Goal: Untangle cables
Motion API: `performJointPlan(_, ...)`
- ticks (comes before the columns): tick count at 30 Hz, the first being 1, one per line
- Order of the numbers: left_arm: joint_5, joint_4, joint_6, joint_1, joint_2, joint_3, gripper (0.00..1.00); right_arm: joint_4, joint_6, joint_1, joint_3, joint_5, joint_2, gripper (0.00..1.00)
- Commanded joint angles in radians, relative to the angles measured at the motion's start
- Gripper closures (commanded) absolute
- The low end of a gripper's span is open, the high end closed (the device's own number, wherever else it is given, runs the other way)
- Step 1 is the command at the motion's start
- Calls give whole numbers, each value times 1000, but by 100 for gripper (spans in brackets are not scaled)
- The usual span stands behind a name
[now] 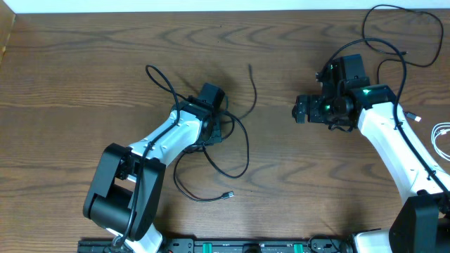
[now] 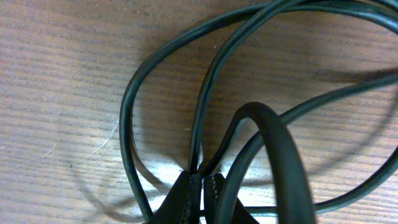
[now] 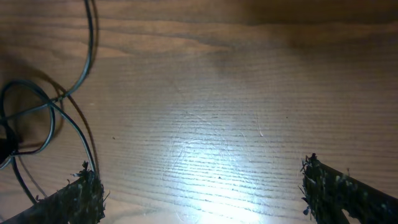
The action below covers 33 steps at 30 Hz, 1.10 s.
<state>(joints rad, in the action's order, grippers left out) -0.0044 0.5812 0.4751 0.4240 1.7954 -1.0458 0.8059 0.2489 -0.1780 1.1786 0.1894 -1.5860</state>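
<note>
Left gripper [image 2: 199, 194] pinches one tangled black cable [image 1: 246, 149], sprawled near-to-far; right gripper [image 3: 199, 186] gapes empty; one white cable [image 1: 434, 138] right.

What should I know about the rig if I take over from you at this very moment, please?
Left gripper: shut on a strand of a black cable, which lies looped in the middle of the table.
Right gripper: open, holding nothing, over bare wood beside the tangle.
White cable: at the right edge, apart from the black ones.
Done: white cable lies clear of the tangle; left grip taken.
Left: the black loops cross one another; draw them apart and lay them out separately.
</note>
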Motion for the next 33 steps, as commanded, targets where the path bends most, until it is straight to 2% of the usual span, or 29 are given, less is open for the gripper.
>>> performJointPlan(1, 24, -23, 38, 5, 4, -3, 93, -9, -19, 2, -3, -8, 4, 1)
performJointPlan(10, 127, -148, 39, 5, 2, -60, 93, -33, -25, 3, -3, -93, 4, 1)
performJointPlan(15, 185, -391, 39, 5, 2, -64, 92, -81, -23, 3, -3, -94, 4, 1)
performJointPlan(20, 203, -569, 13, 5, 2, -74, 93, -94, -18, 6, -2, -94, 4, 1)
performJointPlan(26, 195, -594, -72, 5, 2, -130, 93, -107, -12, 49, 0, -93, 6, 1)
performJointPlan(33, 204, -663, -79, 47, 21, -145, 92, -107, 36, 127, 0, -75, 20, 1)
